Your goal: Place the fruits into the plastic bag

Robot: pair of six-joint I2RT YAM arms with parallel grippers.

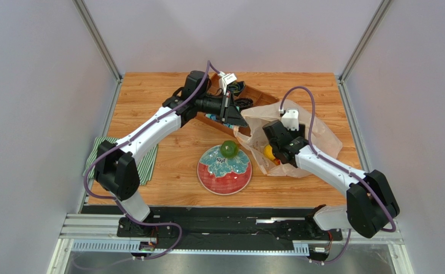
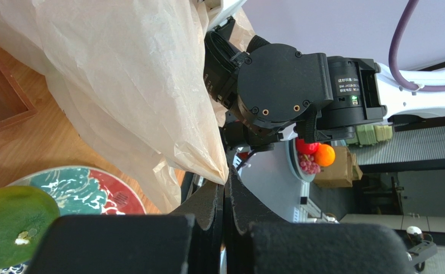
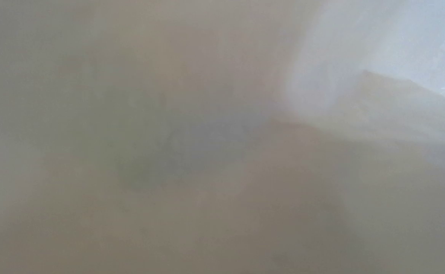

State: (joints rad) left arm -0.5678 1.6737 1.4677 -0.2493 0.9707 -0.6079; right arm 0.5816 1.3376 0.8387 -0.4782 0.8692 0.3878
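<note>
Item: plastic bag (image 1: 316, 134), a thin, crinkled, translucent pinkish-white film. It lies on the right of the bench (image 1: 150, 91) with its mouth turned toward the middle. Contents I can make out: a small yellow fruit (image 1: 268, 152) with something red just beside it; the rest is hidden. Left claw (image 2: 224, 188): pinched fully together on the bag's rim, holding the mouth up. Right claw (image 1: 278, 148): sits inside the mouth by the yellow fruit. Its own camera shows only blurred film, and the claw stands over half open, still opening, but I cannot tell whether it carries anything. Outstanding: one green fruit (image 1: 228, 149), round and smooth, on the glazed red-rimmed plate (image 1: 224, 187) just beside the mouth. Handling note: I would hold the rim taut and high, draw the right claw out without snagging the film, then take the green fruit across its widest part, since it looks liable to roll. Beyond: wooden tray (image 1: 262, 97), striped cloth (image 1: 150, 164).
</note>
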